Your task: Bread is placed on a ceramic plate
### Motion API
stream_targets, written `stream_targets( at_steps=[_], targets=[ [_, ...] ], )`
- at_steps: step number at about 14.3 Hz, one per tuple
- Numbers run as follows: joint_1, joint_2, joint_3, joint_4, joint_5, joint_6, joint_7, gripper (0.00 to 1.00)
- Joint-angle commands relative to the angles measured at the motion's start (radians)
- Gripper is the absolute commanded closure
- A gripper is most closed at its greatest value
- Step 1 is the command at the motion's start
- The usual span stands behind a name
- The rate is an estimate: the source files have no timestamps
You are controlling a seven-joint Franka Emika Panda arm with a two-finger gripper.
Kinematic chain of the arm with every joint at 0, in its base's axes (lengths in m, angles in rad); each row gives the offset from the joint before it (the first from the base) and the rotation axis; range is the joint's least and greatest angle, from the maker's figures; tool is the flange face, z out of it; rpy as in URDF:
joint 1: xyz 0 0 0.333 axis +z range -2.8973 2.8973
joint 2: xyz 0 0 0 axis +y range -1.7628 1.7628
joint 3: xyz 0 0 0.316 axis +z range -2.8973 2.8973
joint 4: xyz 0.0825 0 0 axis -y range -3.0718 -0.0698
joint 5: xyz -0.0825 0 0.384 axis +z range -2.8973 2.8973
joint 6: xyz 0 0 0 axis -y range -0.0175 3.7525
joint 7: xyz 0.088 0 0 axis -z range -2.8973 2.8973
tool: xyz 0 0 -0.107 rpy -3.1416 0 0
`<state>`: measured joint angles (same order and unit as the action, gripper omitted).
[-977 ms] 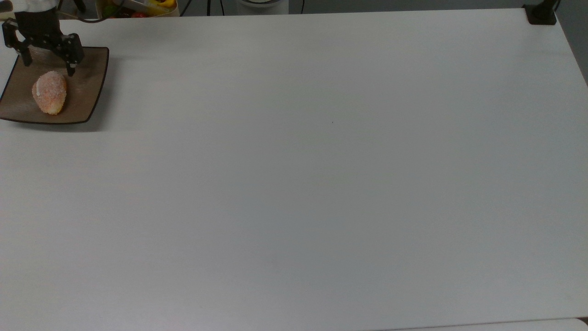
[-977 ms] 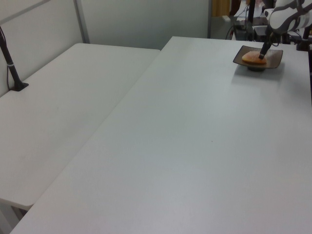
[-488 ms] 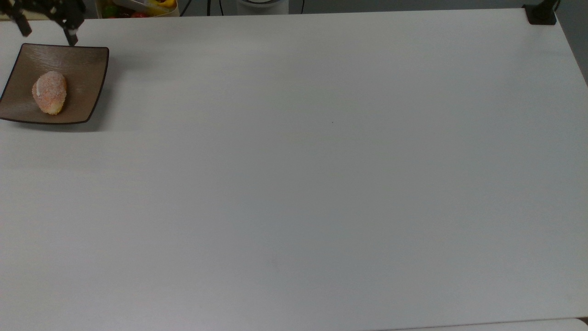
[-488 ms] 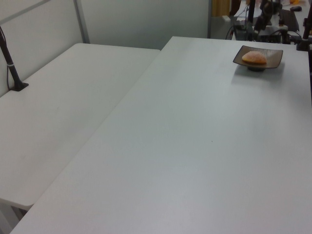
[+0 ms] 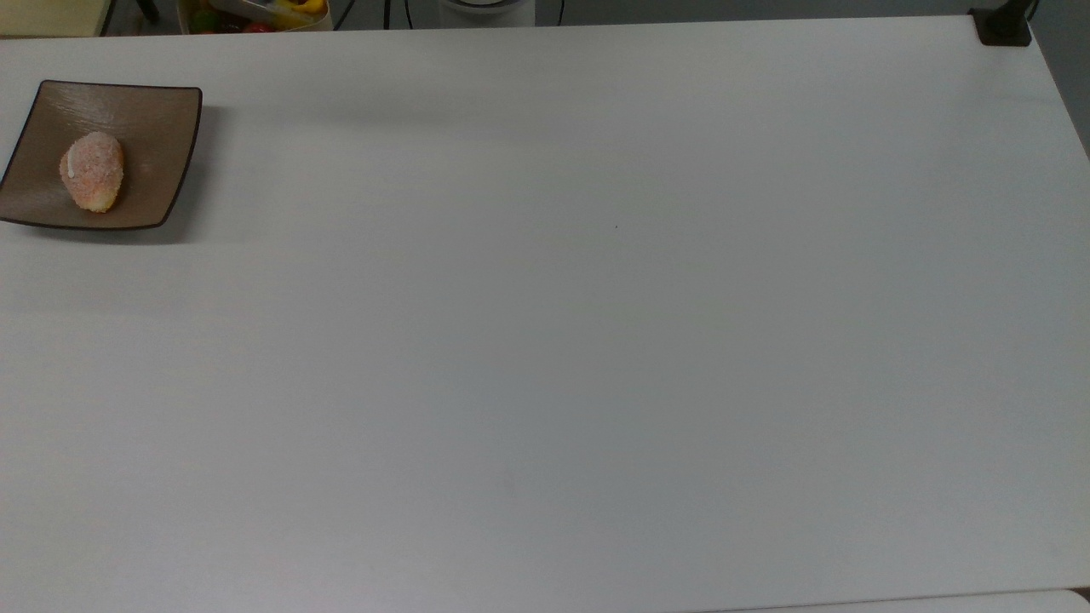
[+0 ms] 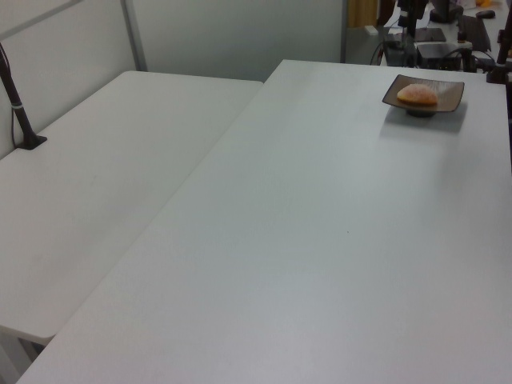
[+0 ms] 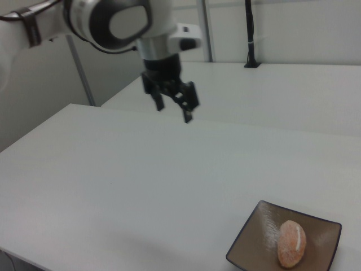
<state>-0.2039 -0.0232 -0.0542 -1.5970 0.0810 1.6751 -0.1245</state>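
Note:
The bread (image 5: 92, 171), a small orange-pink bun with a white speckled crust, lies on the square brown ceramic plate (image 5: 157, 136) at the top view's far left. In the left view the bread (image 6: 418, 95) rests on the plate (image 6: 450, 94) near the table's far right. The right view shows the bread (image 7: 291, 243) on the plate (image 7: 256, 237) at the bottom right. My gripper (image 7: 174, 112) hangs high above the table in the right view, well up and left of the plate, open with nothing between its fingers.
A wide white table (image 5: 596, 298) stretches out from the plate. A black clamp base (image 5: 1002, 25) sits at the top view's far right corner. A container of colourful items (image 5: 255, 13) stands beyond the back edge. A second white table (image 6: 96, 184) adjoins on the left view's left.
My gripper rose from just over the plate's back edge and left the top view. The bread and plate stayed put.

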Motion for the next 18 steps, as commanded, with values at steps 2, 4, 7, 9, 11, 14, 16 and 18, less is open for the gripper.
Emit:
stream_targets(
  at_steps=[2,4,7,9,11,14,16,18],
  targets=[
    [0.130,-0.053,0.094,-0.007,0.002,-0.069,0.127,0.00],
    [0.199,-0.052,0.108,-0.014,-0.001,-0.070,0.120,0.00],
    [0.276,-0.046,0.105,-0.056,-0.010,-0.042,0.109,0.00],
    [0.296,-0.044,0.105,-0.081,-0.018,-0.012,0.106,0.00],
    [0.305,-0.044,0.097,-0.099,-0.027,0.027,0.034,0.00],
    [0.346,-0.040,0.018,-0.106,-0.027,0.101,0.002,0.00],
    [0.345,-0.031,0.011,-0.103,-0.023,0.114,0.014,0.00],
    [0.345,-0.032,0.011,-0.101,-0.023,0.104,0.014,0.00]
  ],
)
